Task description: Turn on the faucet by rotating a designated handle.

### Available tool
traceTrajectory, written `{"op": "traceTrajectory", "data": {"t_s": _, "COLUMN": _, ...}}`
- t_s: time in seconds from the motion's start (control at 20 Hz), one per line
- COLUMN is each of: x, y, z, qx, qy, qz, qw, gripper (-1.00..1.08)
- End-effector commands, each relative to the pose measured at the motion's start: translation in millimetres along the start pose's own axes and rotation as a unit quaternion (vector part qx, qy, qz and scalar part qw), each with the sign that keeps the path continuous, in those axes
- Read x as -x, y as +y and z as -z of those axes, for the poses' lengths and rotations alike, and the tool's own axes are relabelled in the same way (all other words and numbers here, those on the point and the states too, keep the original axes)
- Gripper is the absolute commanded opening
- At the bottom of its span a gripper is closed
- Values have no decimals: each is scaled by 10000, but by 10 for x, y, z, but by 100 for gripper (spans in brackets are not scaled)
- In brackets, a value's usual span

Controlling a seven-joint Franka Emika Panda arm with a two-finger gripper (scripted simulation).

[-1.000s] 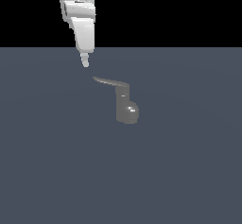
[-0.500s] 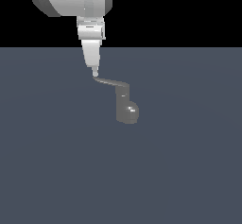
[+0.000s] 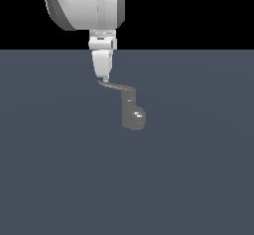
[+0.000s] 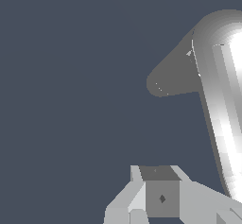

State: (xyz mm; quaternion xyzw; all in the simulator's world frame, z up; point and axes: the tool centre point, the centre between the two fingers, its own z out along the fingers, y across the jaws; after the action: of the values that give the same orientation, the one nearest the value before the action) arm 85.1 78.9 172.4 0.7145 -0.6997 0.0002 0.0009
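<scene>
So the faucet (image 3: 133, 116) was seen standing upright on the dark grey desk (image 3: 198, 179), roughly in the middle of the exterior view, with its glossy rounded bulge low on the body. The handle (image 3: 118, 86) was stretched out from the top of the faucet toward the exterior view's left, tapering to a narrow tip. The end effector (image 3: 104, 78) was hung straight above that tip, pointed down, and it looked to be touching the tip or just a hair off it; contact couldn't be confirmed. Its fingers were seen as one narrow point from outside, so they looked to be together, though honestly it couldn't be told for sure. In the wrist view the faucet's bright handle (image 4: 222, 100) was shown close up, with the darker body (image 4: 172, 76) sticking out from under it.
</scene>
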Motion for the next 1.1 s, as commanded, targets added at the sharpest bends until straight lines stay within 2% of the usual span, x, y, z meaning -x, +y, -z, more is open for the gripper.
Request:
{"op": "traceTrajectory", "data": {"t_s": 0.0, "x": -10, "y": -20, "z": -10, "qx": -4, "qy": -2, "qz": -41, "qw": 10000, "gripper": -100}}
{"op": "traceTrajectory", "data": {"t_s": 0.45, "x": 4, "y": -4, "z": 9, "qx": -5, "qy": -7, "qz": 1, "qw": 10000, "gripper": -100}}
{"op": "traceTrajectory", "data": {"t_s": 1.05, "x": 61, "y": 337, "z": 9, "qx": -5, "qy": -7, "qz": 1, "qw": 10000, "gripper": -100}}
